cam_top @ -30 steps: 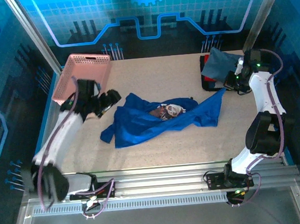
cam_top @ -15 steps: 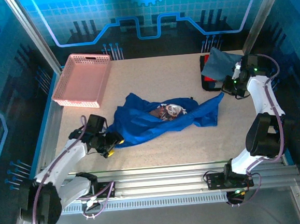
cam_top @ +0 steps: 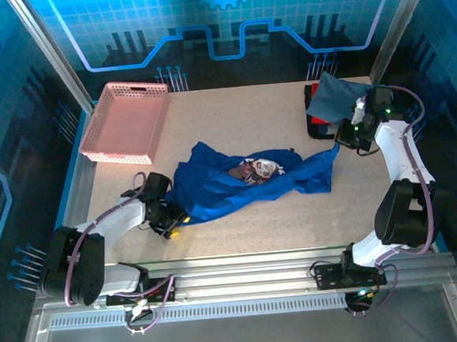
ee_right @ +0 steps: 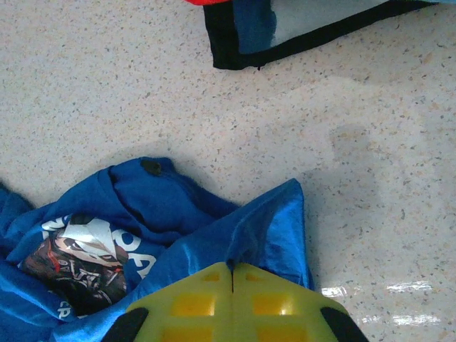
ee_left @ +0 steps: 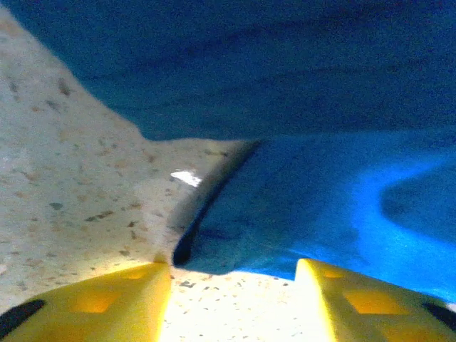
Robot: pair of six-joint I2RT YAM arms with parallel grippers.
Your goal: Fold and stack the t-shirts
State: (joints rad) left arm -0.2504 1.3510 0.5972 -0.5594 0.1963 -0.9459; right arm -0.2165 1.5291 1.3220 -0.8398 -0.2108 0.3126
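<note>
Two t-shirts are in play. One royal-blue t-shirt (cam_top: 238,188) lies crumpled mid-surface. One slate-grey t-shirt (cam_top: 340,95) is draped over a black-and-red item (cam_top: 314,126) beyond the right fingers (ee_right: 231,288). One pink basket (cam_top: 126,123) stands on the surface (cam_top: 240,118), well apart from both sets of fingers.

The blue shirt forms a long ridge that runs from one set of fingers to the other, its printed graphic bunched about midway between them. The right fingers are pressed together on the shirt's right-hand tip, and the cloth rises in a peak into them. The left fingers (ee_left: 100,303) stand partly apart, low on the surface, with nothing gripped. The shirt's left-hand hem lies straight ahead at the mouth of their gap. Whether it touches the left tip I cannot tell.

The coming move seems to turn on that hem. It lies dead ahead of the left fingers, which are the nearer pair, so a short advance and a pinch should take it. With both ends held, the shirt could be drawn out along its long axis. The grey shirt is nearer the right arm.
</note>
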